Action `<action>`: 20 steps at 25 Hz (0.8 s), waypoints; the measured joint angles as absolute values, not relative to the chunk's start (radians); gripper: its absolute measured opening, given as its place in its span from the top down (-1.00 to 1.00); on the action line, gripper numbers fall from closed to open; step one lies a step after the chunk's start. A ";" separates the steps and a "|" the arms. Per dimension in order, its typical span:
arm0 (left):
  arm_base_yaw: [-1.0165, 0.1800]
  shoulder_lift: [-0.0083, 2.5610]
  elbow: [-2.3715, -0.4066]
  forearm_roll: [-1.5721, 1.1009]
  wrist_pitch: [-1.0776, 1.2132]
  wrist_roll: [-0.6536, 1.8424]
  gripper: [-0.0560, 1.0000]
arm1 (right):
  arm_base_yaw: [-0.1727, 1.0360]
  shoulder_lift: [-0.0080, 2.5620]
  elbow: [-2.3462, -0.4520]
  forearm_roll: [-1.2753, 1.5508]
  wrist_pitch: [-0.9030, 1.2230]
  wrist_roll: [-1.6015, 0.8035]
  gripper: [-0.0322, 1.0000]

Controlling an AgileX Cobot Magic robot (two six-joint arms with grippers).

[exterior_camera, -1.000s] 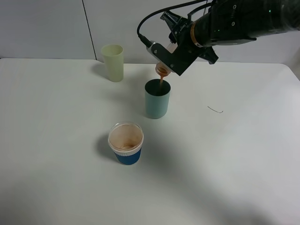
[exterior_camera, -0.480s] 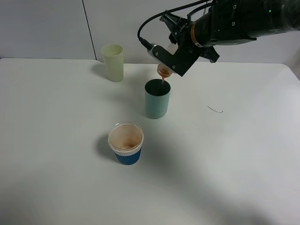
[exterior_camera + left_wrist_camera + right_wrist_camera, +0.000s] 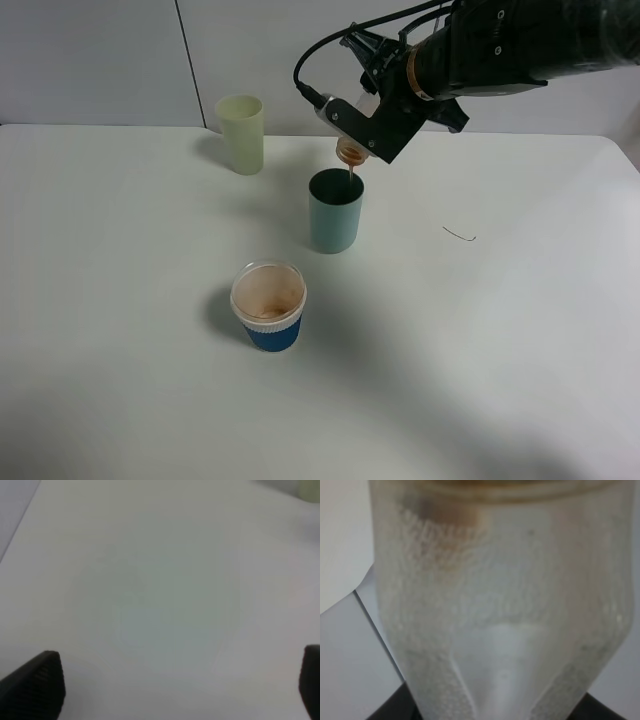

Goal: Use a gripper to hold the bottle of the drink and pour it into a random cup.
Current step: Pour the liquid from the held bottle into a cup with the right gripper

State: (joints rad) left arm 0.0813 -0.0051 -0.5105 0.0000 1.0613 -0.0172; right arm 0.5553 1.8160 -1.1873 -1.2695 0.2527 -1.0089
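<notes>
Pouring the drink into the cup (image 3: 335,214)

The right end effector (image 3: 362,128) is gripping the bottle of the drink (image 3: 348,150), tipping it mouth-down just above the teal cup near the middle of the table (image 3: 500,330). A thin brown stream is running in. The left end effector (image 3: 172,687) is hovering over bare table, fingers spread wide. A pale yellow-green cup (image 3: 241,132) and a blue-sleeved paper cup (image 3: 268,305) are standing apart.
</notes>
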 joint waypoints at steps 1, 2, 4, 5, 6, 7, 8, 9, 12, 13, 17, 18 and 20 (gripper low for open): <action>0.081 -0.005 -0.511 0.000 1.061 -0.017 -0.87 | 0.555 1.816 -1.187 -1.271 0.253 -1.009 0.22; 0.081 -0.005 -0.511 0.000 1.061 -0.017 -0.87 | 0.555 1.816 -1.187 -1.272 0.253 -1.010 0.22; 0.081 -0.005 -0.511 0.000 1.061 -0.017 -0.87 | 0.555 1.816 -1.187 -1.273 0.253 -1.013 0.22; 0.081 -0.005 -0.511 0.000 1.061 -0.017 -0.87 | 0.555 1.816 -1.187 -1.274 0.253 -1.013 0.22; 0.081 -0.005 -0.511 0.000 1.061 -0.017 -0.87 | 0.555 1.816 -1.187 -1.276 0.253 -1.013 0.22; 0.081 -0.005 -0.511 0.000 1.061 -0.017 -0.87 | 0.555 1.816 -1.187 -1.276 0.253 -1.014 0.22; 0.081 -0.005 -0.511 0.000 1.061 -0.017 -0.87 | 0.555 1.816 -1.187 -1.276 0.253 -1.014 0.22; 0.081 -0.005 -0.511 0.000 1.061 -0.017 -0.87 | 0.555 1.816 -1.187 -1.276 0.253 -1.015 0.22; 0.081 -0.005 -0.511 0.000 1.061 -0.017 -0.87 | 0.555 1.816 -1.187 -1.276 0.253 -1.015 0.22; 0.081 -0.005 -0.511 0.000 1.061 -0.017 -0.87 | 0.555 1.816 -1.187 -1.276 0.253 -1.015 0.22; 0.081 -0.005 -0.511 0.000 1.061 -0.017 -0.87 | 0.555 1.816 -1.187 -1.275 0.253 -1.015 0.22; 0.081 -0.005 -0.511 0.000 1.061 -0.017 -0.87 | 0.555 1.816 -1.187 -1.272 0.253 -1.015 0.22; 0.081 -0.005 -0.511 0.000 1.061 -0.017 -0.87 | 0.562 1.816 -1.187 -1.269 0.253 -1.014 0.22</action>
